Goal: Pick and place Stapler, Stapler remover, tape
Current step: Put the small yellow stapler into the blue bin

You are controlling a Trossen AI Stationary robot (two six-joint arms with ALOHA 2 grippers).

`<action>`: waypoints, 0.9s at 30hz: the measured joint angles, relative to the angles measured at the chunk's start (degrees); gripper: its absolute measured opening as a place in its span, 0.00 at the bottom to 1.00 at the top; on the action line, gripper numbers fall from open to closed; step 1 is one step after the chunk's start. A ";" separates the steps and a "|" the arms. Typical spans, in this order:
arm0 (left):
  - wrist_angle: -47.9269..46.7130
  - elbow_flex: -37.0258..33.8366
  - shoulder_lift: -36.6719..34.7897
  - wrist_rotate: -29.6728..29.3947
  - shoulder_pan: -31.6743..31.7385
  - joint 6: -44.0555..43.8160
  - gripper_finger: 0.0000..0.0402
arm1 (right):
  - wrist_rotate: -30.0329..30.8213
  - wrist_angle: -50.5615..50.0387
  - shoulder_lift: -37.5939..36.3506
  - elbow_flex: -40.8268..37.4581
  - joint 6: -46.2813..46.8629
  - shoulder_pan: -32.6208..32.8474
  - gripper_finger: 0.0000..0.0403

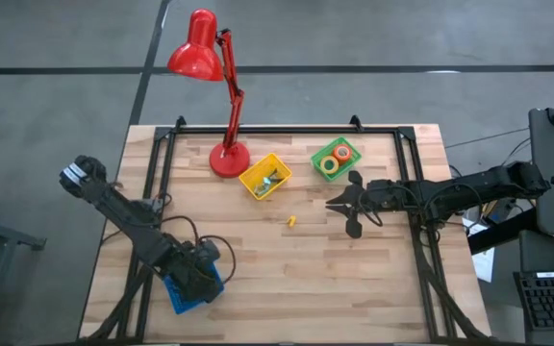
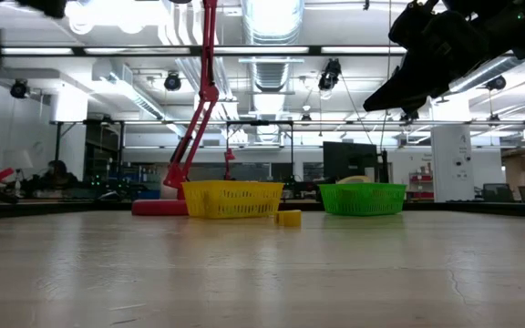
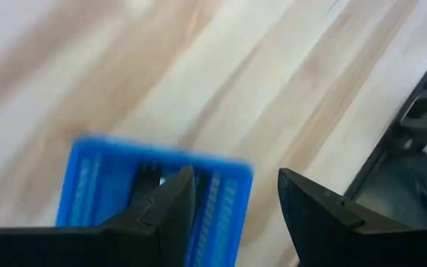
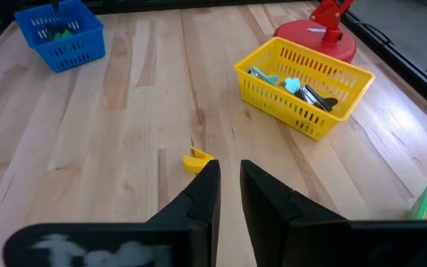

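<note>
My left gripper [image 3: 236, 196] is open and hovers over the blue basket [image 3: 95, 193] at the table's near left [image 1: 183, 293]. My right gripper [image 4: 230, 182] hangs above the table [image 1: 339, 204] with a narrow gap between its fingers and holds nothing. A small yellow piece [image 4: 197, 159] lies on the wood just ahead of it [image 1: 292, 221]. Orange and yellow-green tape rolls [image 1: 335, 157] lie in the green basket [image 1: 318, 154]. The yellow basket [image 4: 302, 89] holds small metal and light-blue items. No black stapler shows plainly.
A red desk lamp [image 1: 227, 159] stands on its base at the far edge, next to the yellow basket [image 1: 265, 178]. A black frame [image 1: 287, 128] runs round the table. Bare wood [image 1: 287, 279] stretches across the middle and near side.
</note>
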 joint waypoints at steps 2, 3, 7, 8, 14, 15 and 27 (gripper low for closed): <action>0.06 1.10 0.01 -4.03 0.86 3.28 0.49 | 0.01 0.00 0.00 0.00 0.00 0.02 0.12; 0.05 1.59 0.00 -6.65 1.33 5.02 0.49 | 0.01 0.00 0.00 0.00 0.00 0.01 0.12; 0.77 2.65 0.00 -18.21 4.33 9.01 0.49 | 0.01 0.27 0.00 0.00 0.00 0.00 0.12; 1.20 2.64 0.03 -20.01 5.58 9.59 0.49 | 0.01 0.45 0.00 0.00 0.00 0.00 0.12; 14.31 0.85 3.54 -20.77 13.75 22.05 0.49 | 0.01 1.07 0.00 0.00 0.00 0.00 0.12; 17.24 0.62 4.60 -19.75 15.19 24.36 0.49 | 0.01 1.05 0.00 0.00 0.00 0.00 0.12; 39.43 1.21 18.86 -20.66 26.15 39.80 0.49 | -0.05 0.88 0.00 0.00 0.00 0.02 0.12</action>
